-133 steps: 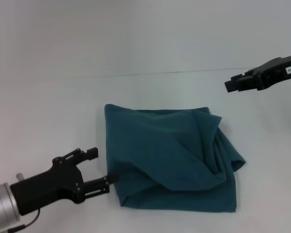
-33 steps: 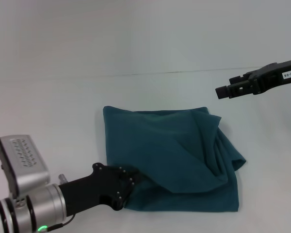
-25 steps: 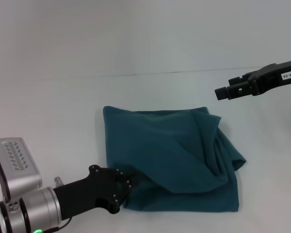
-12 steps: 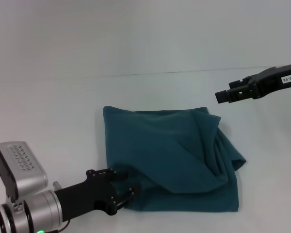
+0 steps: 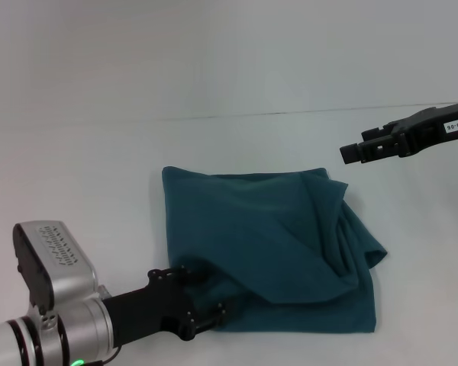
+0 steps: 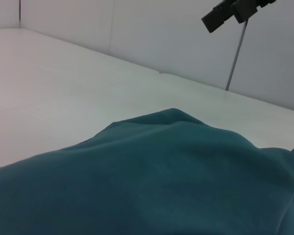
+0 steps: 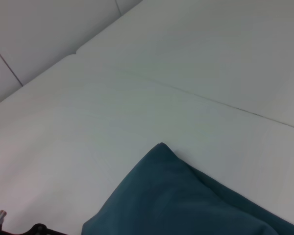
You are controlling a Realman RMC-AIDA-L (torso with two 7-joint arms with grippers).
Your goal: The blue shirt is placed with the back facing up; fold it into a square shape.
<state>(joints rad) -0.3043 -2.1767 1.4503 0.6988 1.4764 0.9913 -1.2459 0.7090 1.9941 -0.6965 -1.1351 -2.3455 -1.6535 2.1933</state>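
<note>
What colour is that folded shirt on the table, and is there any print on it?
The blue shirt is plain dark teal-blue with no print showing; head view shows it best.

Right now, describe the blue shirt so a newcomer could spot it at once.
On the white table, look at the middle, just ahead of the left gripper at the cloth's near-left corner. The blue shirt lies there in a rough square with rumpled folds on its right side. It is the only cloth and the only dark teal thing.

Head view downward, wrist views low (left seemingly closest), sharing blue shirt.
</note>
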